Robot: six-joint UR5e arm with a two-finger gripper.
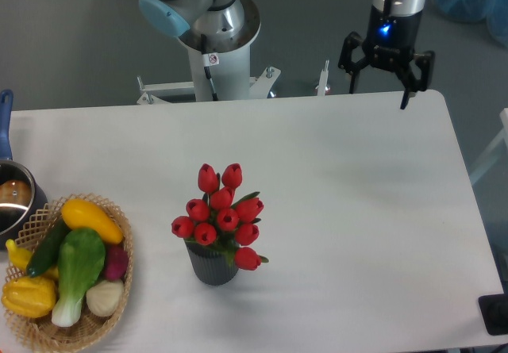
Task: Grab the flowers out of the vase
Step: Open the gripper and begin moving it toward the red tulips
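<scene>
red flowers (221,210) with green leaves stand in a dark grey ribbed vase (211,266) on a white table (357,194). at nine o'clock, a tan woven basket (121,289) holds yellow, green, purple and white vegetables (71,262). the black gripper (379,90) glows blue.

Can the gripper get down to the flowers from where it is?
Probably yes. The gripper hangs open over the table's far edge, and bare table lies between it and the flowers in the vase. The basket sits well to the side.
</scene>
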